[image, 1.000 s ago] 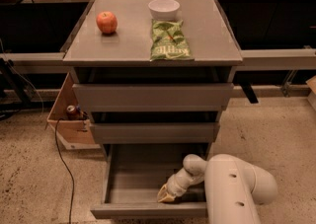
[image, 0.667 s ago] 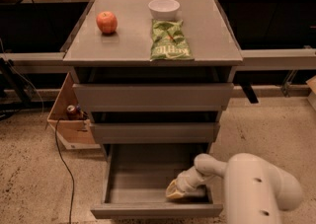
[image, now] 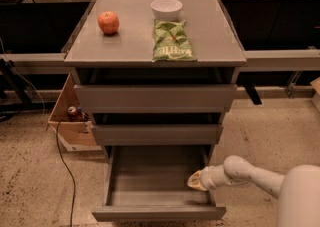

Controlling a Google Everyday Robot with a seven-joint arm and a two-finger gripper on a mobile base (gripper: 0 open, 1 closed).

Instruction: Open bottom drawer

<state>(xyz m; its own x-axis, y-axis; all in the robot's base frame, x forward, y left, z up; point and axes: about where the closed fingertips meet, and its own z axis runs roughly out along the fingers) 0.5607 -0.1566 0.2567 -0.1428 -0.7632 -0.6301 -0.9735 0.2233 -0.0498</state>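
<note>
The bottom drawer (image: 159,213) is the lowest of three grey drawers and stands pulled far out toward me, its plain grey tray showing and nothing in it. The middle drawer (image: 156,134) and the taller top drawer (image: 155,98) stick out only a little. My gripper (image: 196,181) is at the end of the white arm that comes in from the lower right. It sits over the right side of the open tray, close to the drawer's right wall.
On the cabinet top (image: 125,46) lie a red apple (image: 108,22), a white bowl (image: 166,7) and a green chip bag (image: 172,42). A cardboard box (image: 70,121) with a can stands on the floor at the left, with a black cable (image: 64,163) beside it.
My arm has drawn back to the right and the gripper has shifted right inside the open bottom drawer. The drawer stays open.
</note>
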